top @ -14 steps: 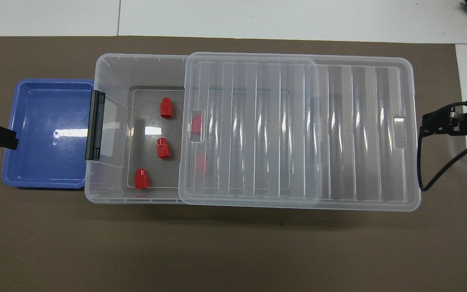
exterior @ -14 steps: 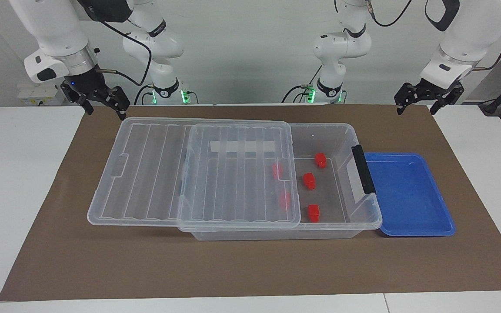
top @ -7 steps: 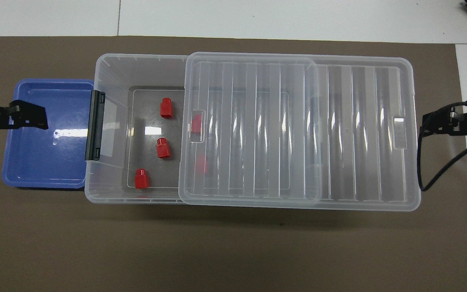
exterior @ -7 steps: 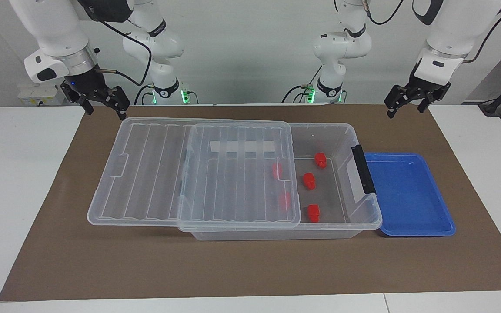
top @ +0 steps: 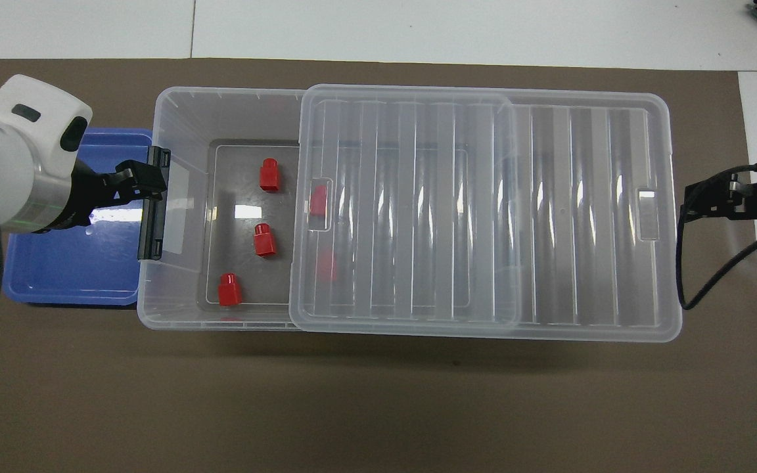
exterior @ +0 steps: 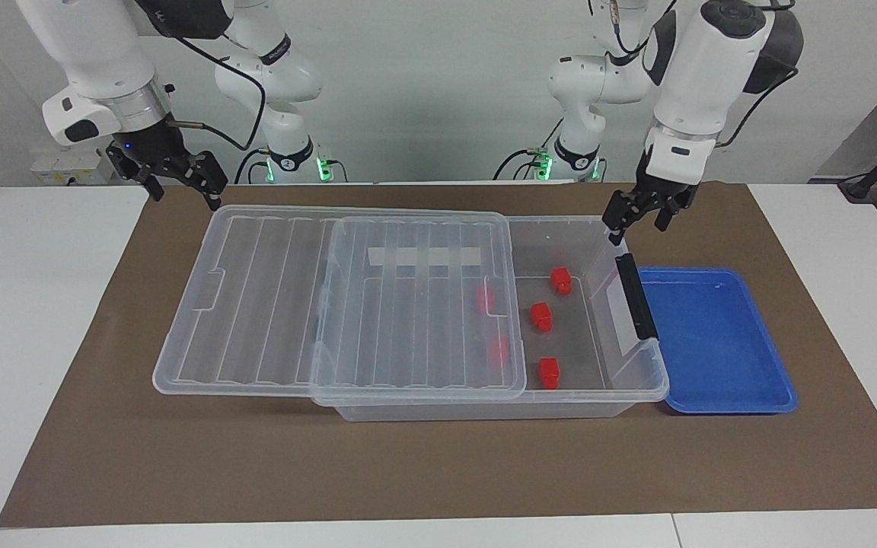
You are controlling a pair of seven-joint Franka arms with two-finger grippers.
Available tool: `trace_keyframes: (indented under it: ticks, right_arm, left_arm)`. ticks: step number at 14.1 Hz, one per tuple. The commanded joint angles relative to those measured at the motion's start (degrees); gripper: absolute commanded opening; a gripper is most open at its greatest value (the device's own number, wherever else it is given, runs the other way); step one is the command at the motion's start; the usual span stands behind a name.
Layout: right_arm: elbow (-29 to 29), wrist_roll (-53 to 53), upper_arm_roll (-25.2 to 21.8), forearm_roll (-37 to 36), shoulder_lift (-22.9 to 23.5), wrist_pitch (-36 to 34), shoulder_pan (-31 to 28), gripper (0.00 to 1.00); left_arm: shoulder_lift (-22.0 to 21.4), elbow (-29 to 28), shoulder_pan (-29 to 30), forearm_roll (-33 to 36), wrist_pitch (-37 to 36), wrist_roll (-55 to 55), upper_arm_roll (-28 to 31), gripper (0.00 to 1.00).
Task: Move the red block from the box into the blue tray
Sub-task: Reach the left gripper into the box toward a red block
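The clear box [exterior: 560,222] lies along the mat, its ribbed lid [exterior: 294,304] slid toward the right arm's end. The uncovered end holds three red blocks [exterior: 560,279] [exterior: 540,317] [exterior: 549,373]. Two more red blocks [exterior: 486,299] show through the lid. The blue tray [exterior: 712,342] lies empty against the box's latch end. My left gripper [exterior: 636,227] is open and empty, raised over the box's latch end; it also shows in the overhead view [top: 150,186]. My right gripper [exterior: 186,194] is open and waits above the mat by the middle of the lid's end.
The black latch [exterior: 636,297] stands between the box's open end and the tray. A brown mat [exterior: 438,464] covers the table. The lid overhangs the box toward the right arm's end.
My left gripper has moved from the table's end across the blue tray to above the box's latch end. The right arm, box, lid and blocks have not moved.
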Motion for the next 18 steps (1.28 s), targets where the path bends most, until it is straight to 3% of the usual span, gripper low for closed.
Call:
trace_keyframes:
  ticks: [1,7,12,18]
  right_arm:
    - [-0.7,0.1,0.1,0.7,-0.5,0.3,-0.3,1.00]
    - [-0.7,0.1,0.1,0.7,-0.5,0.3,-0.3,1.00]
    - [-0.7,0.1,0.1,0.7,-0.5,0.3,-0.3,1.00]
    - [-0.8,0.1,0.1,0.7,-0.5,0.2,-0.3,1.00]
  left_arm:
    - [1.5,-8.0,-4.9,-1.4,9.3,-1.0,0.9,1.00]
    - [1.8,-19.7,-6.9,-1.4,18.9,-1.1,0.8,1.00]
    - [8.1,-20.4,-10.8,-1.4,26.5,-4.2,0.9,0.99]
    - [14.8,-19.9,-10.8,-1.4,32.4,-4.0,1.0,0.97]
